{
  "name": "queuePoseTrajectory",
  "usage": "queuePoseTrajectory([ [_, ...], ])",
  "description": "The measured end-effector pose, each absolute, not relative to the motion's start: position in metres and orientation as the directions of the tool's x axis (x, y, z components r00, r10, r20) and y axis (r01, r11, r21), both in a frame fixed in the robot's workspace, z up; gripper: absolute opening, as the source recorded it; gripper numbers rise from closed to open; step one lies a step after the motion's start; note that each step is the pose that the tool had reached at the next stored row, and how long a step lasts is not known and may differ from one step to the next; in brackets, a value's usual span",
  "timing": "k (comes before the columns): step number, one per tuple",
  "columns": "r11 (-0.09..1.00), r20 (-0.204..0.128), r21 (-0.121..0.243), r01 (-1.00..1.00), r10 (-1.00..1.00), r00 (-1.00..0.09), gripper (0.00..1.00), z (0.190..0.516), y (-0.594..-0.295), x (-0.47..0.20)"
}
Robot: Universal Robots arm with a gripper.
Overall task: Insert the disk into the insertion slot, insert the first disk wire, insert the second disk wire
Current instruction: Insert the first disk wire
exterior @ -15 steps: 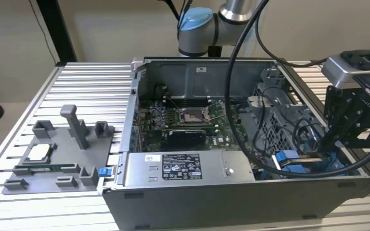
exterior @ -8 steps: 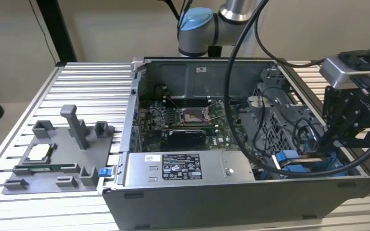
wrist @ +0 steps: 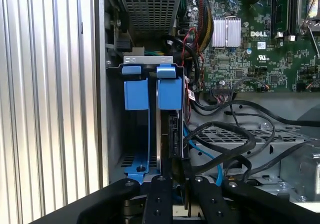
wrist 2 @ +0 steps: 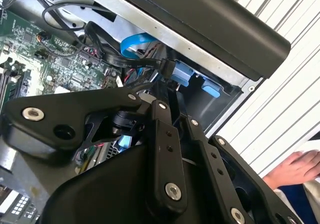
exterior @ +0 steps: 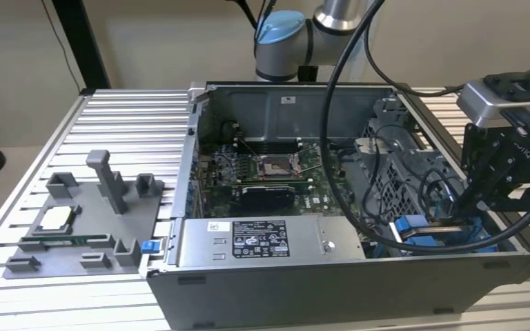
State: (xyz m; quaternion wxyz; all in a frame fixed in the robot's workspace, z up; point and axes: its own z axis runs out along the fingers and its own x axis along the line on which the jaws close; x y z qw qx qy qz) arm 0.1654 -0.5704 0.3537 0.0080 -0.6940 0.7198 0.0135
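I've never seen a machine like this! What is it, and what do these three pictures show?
It is a robot arm with a black pincer for grabbing. The exterior view looks from off the arm at an open grey metal computer case on a ribbed silver table. Both wrist views come from cameras riding on the arm. The pincer reaches down into the case at the grey metal drive bay with blue plastic tabs. A grey plastic tray with small parts lies beside the case. I cannot tell whether the pincer holds anything.

Mid-frame, the drive in its blue frame stands on edge in the metal bay, black cables just beside it.
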Motion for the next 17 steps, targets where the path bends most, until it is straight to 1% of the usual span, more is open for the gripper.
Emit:
queuePoseTrajectory([
  [6,0.036,-0.03,0.006,-0.999,-0.999,-0.037,0.0,0.3533,-0.5693,0.1632],
  [17,0.037,-0.031,-0.015,-0.999,-0.999,-0.036,0.0,0.3493,-0.5669,0.1601],
])
